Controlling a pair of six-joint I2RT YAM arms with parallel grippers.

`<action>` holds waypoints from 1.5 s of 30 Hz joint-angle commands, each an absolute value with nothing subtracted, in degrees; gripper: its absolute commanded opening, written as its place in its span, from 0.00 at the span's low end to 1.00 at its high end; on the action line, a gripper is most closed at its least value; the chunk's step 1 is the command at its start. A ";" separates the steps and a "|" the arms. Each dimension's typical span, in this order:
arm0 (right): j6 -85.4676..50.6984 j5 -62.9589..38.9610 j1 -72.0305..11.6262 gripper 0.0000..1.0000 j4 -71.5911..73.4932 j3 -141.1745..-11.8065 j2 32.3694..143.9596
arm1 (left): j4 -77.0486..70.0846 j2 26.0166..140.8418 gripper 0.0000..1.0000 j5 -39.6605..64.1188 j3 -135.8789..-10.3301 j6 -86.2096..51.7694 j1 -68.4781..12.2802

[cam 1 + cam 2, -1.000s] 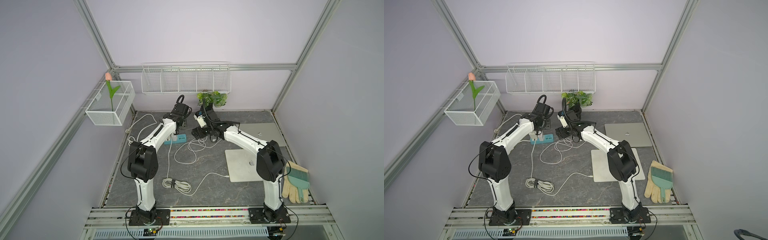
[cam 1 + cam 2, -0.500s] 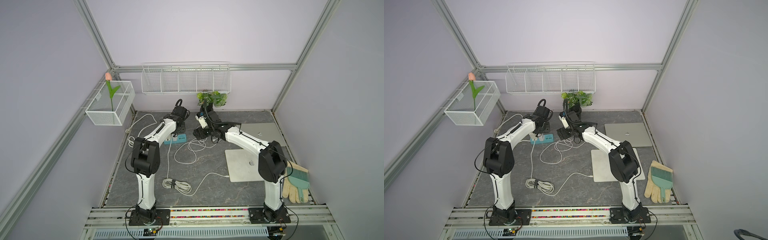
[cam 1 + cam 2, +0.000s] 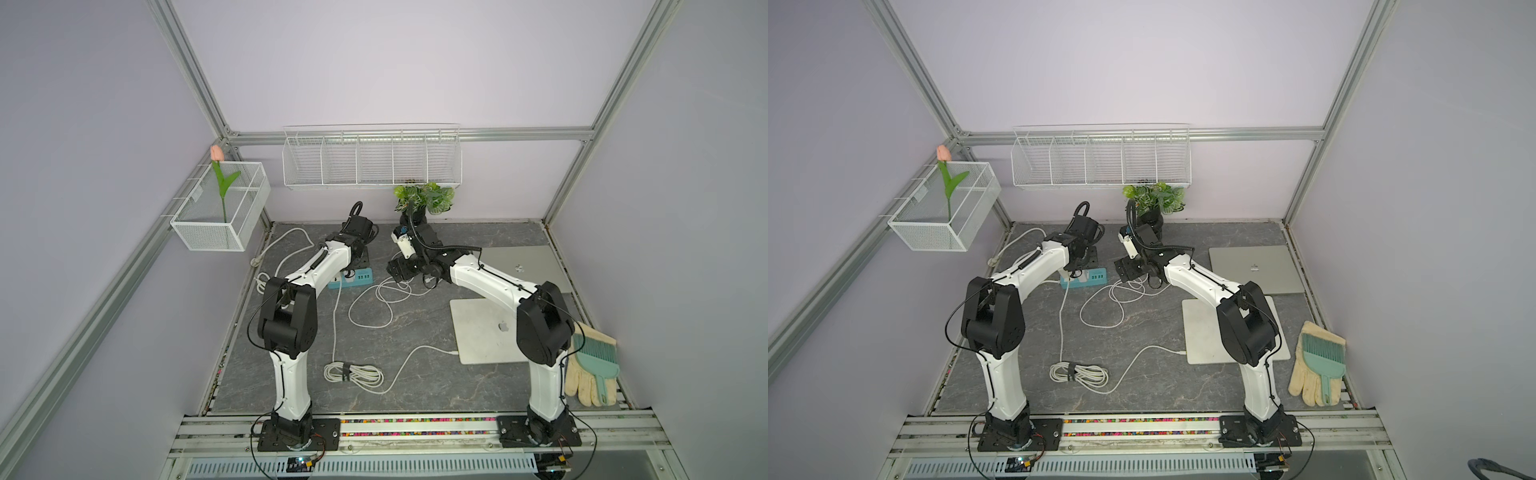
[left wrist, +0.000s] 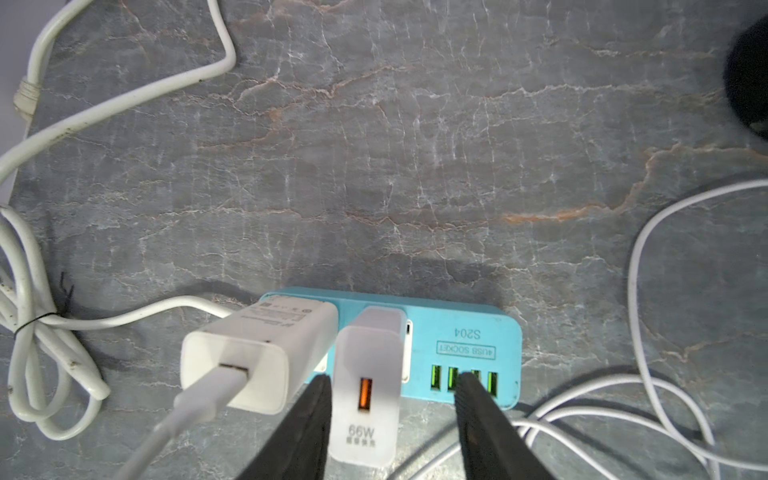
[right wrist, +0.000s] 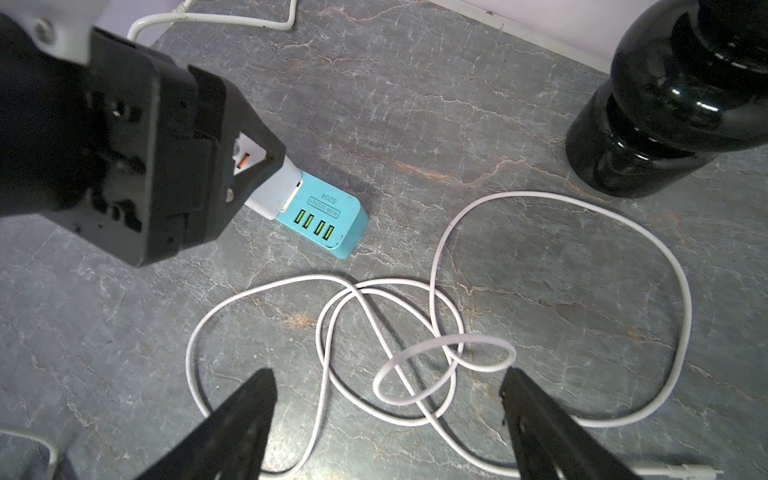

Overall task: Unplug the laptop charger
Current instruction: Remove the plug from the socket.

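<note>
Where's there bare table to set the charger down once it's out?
Bare stone lies behind the power strip toward the back wall, between the plant pot and the back laptop, and before the front laptop. Crowded: loose cable loops beside the strip, coiled cable front centre.

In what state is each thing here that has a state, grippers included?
66W charger: plugged into the power strip, port empty.
Large white charger: plugged in, cable attached.
Left gripper: open, straddling the 66W charger.
Right gripper: open, holding nothing.
White laptop: closed.
Gray laptop: closed.
</note>
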State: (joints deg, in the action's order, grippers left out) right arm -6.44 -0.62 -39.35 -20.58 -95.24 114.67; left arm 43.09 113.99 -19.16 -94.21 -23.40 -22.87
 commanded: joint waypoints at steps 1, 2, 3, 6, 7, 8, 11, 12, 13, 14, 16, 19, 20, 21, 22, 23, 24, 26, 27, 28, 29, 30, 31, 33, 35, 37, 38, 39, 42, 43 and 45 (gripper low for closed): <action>-5.88 -0.08 -39.11 0.88 -19.16 -94.04 112.02 | 42.99 113.76 0.52 -20.91 -93.79 -24.78 -22.55; -5.85 -0.17 -39.03 0.88 -19.23 -94.04 111.97 | 42.65 114.05 0.52 -20.39 -93.62 -24.86 -22.57; -5.80 -0.10 -39.03 0.88 -19.25 -93.98 111.93 | 42.54 114.33 0.52 -20.16 -93.60 -25.07 -22.57; -5.62 0.05 -39.11 0.88 -19.25 -93.70 111.73 | 42.19 115.16 0.51 -20.36 -93.89 -25.10 -22.58; -5.55 0.14 -39.07 0.88 -19.25 -93.69 111.62 | 42.00 115.36 0.51 -20.26 -93.95 -24.93 -22.57; -5.49 0.12 -39.06 0.88 -19.34 -93.61 111.62 | 41.75 115.74 0.51 -19.99 -94.11 -24.87 -22.51; -5.37 0.30 -39.03 0.88 -18.96 -93.34 111.53 | 42.00 117.09 0.51 -19.21 -94.89 -24.97 -22.37; -5.36 0.40 -39.06 0.88 -18.98 -93.34 111.53 | 42.09 117.34 0.51 -19.31 -94.94 -25.07 -22.39; -5.36 0.27 -39.03 0.88 -18.97 -93.34 111.62 | 42.02 117.55 0.51 -19.57 -94.86 -25.24 -22.41; -5.32 0.25 -39.02 0.88 -18.98 -93.34 111.62 | 42.01 117.68 0.51 -19.72 -94.68 -25.39 -22.35; -5.27 0.25 -39.08 0.88 -19.06 -93.34 111.81 | 41.56 117.52 0.52 -20.43 -94.04 -25.85 -22.39; -5.10 0.16 -39.03 0.88 -19.17 -93.36 111.97 | 40.87 117.29 0.52 -20.96 -93.17 -26.66 -22.32; -5.18 0.08 -39.02 0.88 -18.95 -93.30 111.89 | 40.73 117.37 0.52 -20.74 -93.03 -26.89 -22.18; -5.16 0.05 -39.03 0.88 -18.77 -93.27 111.81 | 40.61 117.62 0.52 -20.05 -92.99 -27.22 -21.99; -5.17 0.01 -39.06 0.88 -18.72 -93.23 111.80 | 40.69 117.76 0.53 -20.05 -92.92 -27.86 -21.88; -5.13 -0.07 -39.05 0.88 -18.72 -93.30 111.80 | 40.33 117.48 0.53 -20.42 -92.50 -28.34 -21.88; -5.04 -0.09 -39.04 0.88 -18.72 -93.26 111.88 | 39.73 116.97 0.53 -20.75 -91.87 -28.82 -21.83; -5.01 -0.07 -39.09 0.88 -18.93 -93.26 112.15 | 38.83 115.46 0.53 -22.06 -90.74 -29.92 -21.84; -5.07 -0.14 -39.05 0.88 -19.07 -93.19 112.15 | 38.54 114.87 0.53 -22.66 -90.44 -29.97 -21.87; -5.01 -0.10 -39.07 0.88 -19.03 -92.93 112.08 | 38.31 114.29 0.54 -23.14 -90.29 -29.85 -21.88; -5.00 -0.01 -39.02 0.88 -18.90 -92.66 112.06 | 38.68 114.17 0.54 -23.82 -90.63 -29.71 -21.88; -4.95 0.20 -39.08 0.88 -18.90 -92.49 112.06 | 39.23 114.43 0.54 -24.47 -91.14 -29.42 -21.81; -4.89 0.35 -39.07 0.88 -18.90 -92.40 112.06 | 40.13 115.05 0.55 -24.91 -92.02 -29.27 -21.87; -4.78 0.44 -39.05 0.88 -18.73 -92.24 111.93 | 41.39 116.33 0.56 -24.64 -93.13 -29.54 -21.86; -4.74 0.47 -39.03 0.88 -18.63 -92.24 111.88 | 40.39 116.56 0.56 -23.31 -92.32 -30.43 -21.88; -4.70 0.53 -39.05 0.88 -18.63 -92.20 111.73 | 38.53 116.60 0.55 -21.36 -91.06 -30.42 -21.88; -4.75 0.58 -39.09 0.88 -18.63 -92.13 111.64 | 38.37 116.94 0.54 -20.78 -91.06 -30.42 -21.87; -4.70 0.69 -39.04 0.88 -18.47 -91.99 111.53 | 38.22 117.32 0.53 -20.30 -91.16 -30.34 -21.88; -4.63 0.80 -39.06 0.88 -17.89 -91.50 111.18 | 37.98 118.36 0.42 -19.35 -91.15 -30.34 -21.86; -4.68 0.83 -39.03 0.88 -17.71 -91.33 111.10 | 37.83 118.52 0.40 -19.08 -91.10 -30.29 -21.87; -4.71 0.63 -39.03 0.88 -17.58 -91.23 111.01 | 37.62 118.76 0.42 -18.78 -91.12 -30.32 -21.87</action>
State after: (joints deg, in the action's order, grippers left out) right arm -5.56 0.40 -39.35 -19.20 -92.23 113.62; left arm 38.13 116.03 -20.93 -91.74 -29.06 -22.13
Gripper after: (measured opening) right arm 0.877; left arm 0.413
